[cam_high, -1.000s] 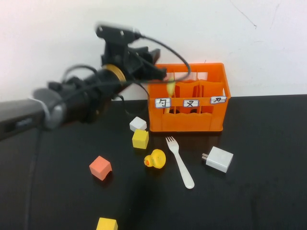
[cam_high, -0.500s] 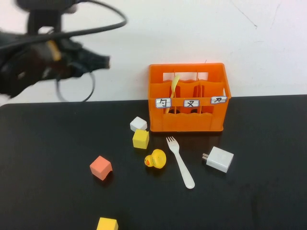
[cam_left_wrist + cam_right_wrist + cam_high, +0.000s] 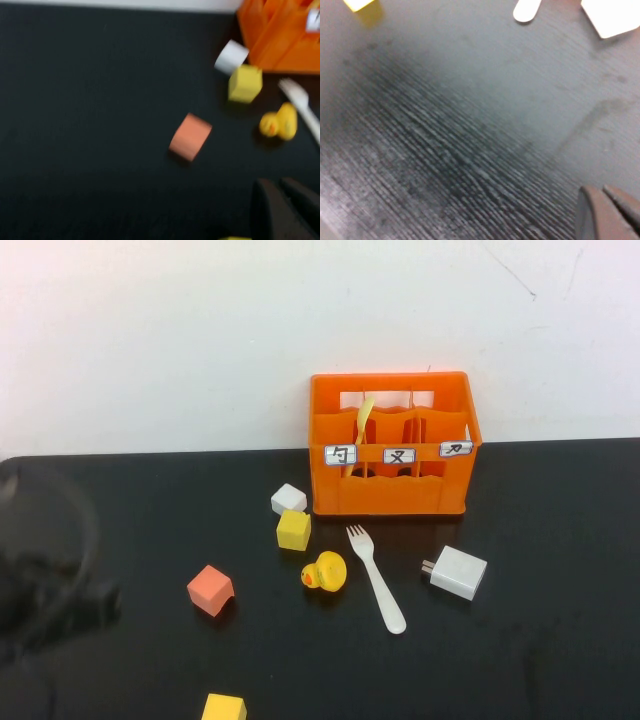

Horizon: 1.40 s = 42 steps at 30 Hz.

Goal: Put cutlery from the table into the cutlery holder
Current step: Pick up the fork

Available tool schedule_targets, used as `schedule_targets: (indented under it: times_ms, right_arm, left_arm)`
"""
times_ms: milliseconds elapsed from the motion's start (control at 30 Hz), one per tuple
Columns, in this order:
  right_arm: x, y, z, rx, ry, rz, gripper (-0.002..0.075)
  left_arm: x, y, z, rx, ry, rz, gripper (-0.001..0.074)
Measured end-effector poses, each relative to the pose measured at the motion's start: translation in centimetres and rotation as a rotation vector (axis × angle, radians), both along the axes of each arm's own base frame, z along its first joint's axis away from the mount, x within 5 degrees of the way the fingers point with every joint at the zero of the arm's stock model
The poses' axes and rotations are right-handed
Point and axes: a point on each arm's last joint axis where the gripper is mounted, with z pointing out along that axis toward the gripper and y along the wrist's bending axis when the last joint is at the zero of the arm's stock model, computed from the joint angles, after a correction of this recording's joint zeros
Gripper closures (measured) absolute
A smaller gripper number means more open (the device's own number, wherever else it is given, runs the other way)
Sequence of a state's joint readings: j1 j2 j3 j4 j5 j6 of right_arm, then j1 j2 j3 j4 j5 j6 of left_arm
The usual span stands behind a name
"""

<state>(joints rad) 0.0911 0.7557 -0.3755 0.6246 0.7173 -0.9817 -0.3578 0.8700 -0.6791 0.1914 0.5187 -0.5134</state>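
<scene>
The orange cutlery holder (image 3: pixel 390 445) stands at the back of the black table (image 3: pixel 540 660). The pale yellow spoon (image 3: pixel 362 420) stands in its left compartment. The white fork (image 3: pixel 375 578) lies on the table in front of the holder, tines toward it; it also shows in the left wrist view (image 3: pixel 302 107). My left arm is a dark blur well above the table's left edge (image 3: pixel 50 590). The left gripper (image 3: pixel 276 184) is shut and empty, well left of the fork. My right gripper (image 3: pixel 599 190) is shut and empty, well above bare table; the fork's handle end (image 3: pixel 526 9) shows beyond it.
A yellow rubber duck (image 3: pixel 325 572) sits just left of the fork. A white adapter (image 3: pixel 457 572) lies to its right. A white cube (image 3: pixel 288 499), a yellow cube (image 3: pixel 293 530), a salmon cube (image 3: pixel 210 590) and another yellow cube (image 3: pixel 222 708) lie left of the holder.
My left arm has pulled away from the holder, swung left and moved toward the table's front. The spoon stays standing in the holder. The fork has not moved.
</scene>
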Motion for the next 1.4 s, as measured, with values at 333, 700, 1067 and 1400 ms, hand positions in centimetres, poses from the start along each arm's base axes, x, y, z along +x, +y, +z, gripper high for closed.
schedule_targets:
  times_ms: [333, 700, 1067, 1400]
  right_arm:
    - [3.9, 2.7, 0.3, -0.036, 0.132, 0.163, 0.0728]
    - [11.4, 9.0, -2.0, -0.2, 0.19, 0.242, 0.0728]
    - [16.9, 16.4, -4.1, -0.3, 0.18, 0.225, 0.0728]
    - [21.1, 20.3, -6.3, -0.332, 0.159, 0.236, 0.0728]
  left_arm:
    - [-5.3, 2.3, -3.1, 0.031, 0.095, 0.044, 0.0735]
    - [-7.7, 3.2, -4.3, -0.003, -0.016, 0.034, 0.0735]
    - [-7.6, 3.1, -4.0, -0.041, -0.061, 0.037, 0.0736]
    - [-7.4, 2.8, -4.8, -0.074, -0.093, 0.031, 0.0736]
